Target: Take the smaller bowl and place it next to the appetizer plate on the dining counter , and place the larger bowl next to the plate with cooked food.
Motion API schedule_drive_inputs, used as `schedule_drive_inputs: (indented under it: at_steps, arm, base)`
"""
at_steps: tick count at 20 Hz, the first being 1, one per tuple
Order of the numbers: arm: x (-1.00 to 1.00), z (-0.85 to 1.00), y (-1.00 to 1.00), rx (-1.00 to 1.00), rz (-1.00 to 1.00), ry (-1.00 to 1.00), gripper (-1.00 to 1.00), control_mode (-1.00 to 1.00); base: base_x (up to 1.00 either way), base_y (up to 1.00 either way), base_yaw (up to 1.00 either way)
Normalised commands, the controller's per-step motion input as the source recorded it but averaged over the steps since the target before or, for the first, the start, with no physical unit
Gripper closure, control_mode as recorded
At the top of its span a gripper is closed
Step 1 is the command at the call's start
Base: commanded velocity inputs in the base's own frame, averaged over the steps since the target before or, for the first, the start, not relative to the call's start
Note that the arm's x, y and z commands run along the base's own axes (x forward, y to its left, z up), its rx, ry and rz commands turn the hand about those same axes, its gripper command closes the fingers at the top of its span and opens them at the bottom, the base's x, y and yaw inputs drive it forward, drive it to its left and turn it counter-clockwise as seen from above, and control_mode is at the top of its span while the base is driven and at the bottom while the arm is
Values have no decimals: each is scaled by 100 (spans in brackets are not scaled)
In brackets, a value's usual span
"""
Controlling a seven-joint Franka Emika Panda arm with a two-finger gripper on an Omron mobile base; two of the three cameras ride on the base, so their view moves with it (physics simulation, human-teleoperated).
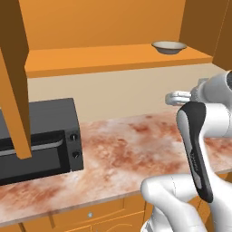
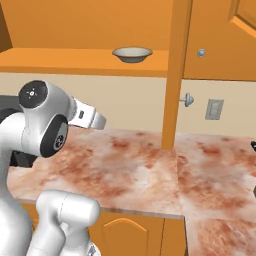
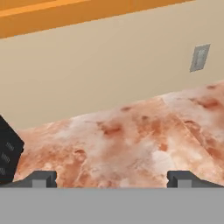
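A shallow cream bowl (image 1: pixel 169 46) (image 2: pixel 132 54) stands on the open cabinet's orange shelf (image 1: pixel 99 60) (image 2: pixel 60 62), above the wall counter. Its inside is hidden, so I cannot tell whether it is the smaller bowl or the larger bowl. My gripper (image 1: pixel 176 97) (image 2: pixel 98 121) (image 3: pixel 113 179) hangs well below the shelf and over the marbled counter, pointing at the wall. It is open, with nothing between its fingertips (image 3: pixel 43 179). The dining counter and both plates are out of view.
A black microwave (image 1: pixel 41 136) (image 3: pixel 6 155) stands on the wall counter (image 1: pixel 131 149) (image 2: pixel 125 170) at the left. An open cabinet door (image 1: pixel 13 77) hangs in front of it. Another open cabinet door hangs above the counter. A wall outlet (image 2: pixel 215 109) (image 3: pixel 200 57) is at the right.
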Motion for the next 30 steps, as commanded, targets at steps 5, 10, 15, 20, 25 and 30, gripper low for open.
schedule_drive_inputs:
  at_steps: [5,10,15,20,25,30]
  arm:
    - [52,47,0,29,-20,-1,-100,-100]
    - [37,37,0,28,-28,-7,-100,-100]
    - [34,24,0,24,-20,-15,-100,-100]
    - [34,1,-12,3,-3,-32,-100,-100]
    - [11,24,-5,0,0,-33,-100,-100]
    - [0,77,-7,0,0,-3,-100,-100]
  base:
    - [0,0,0]
    - [0,0,0]
    - [0,0,0]
    - [0,0,0]
    - [0,0,0]
    - [0,0,0]
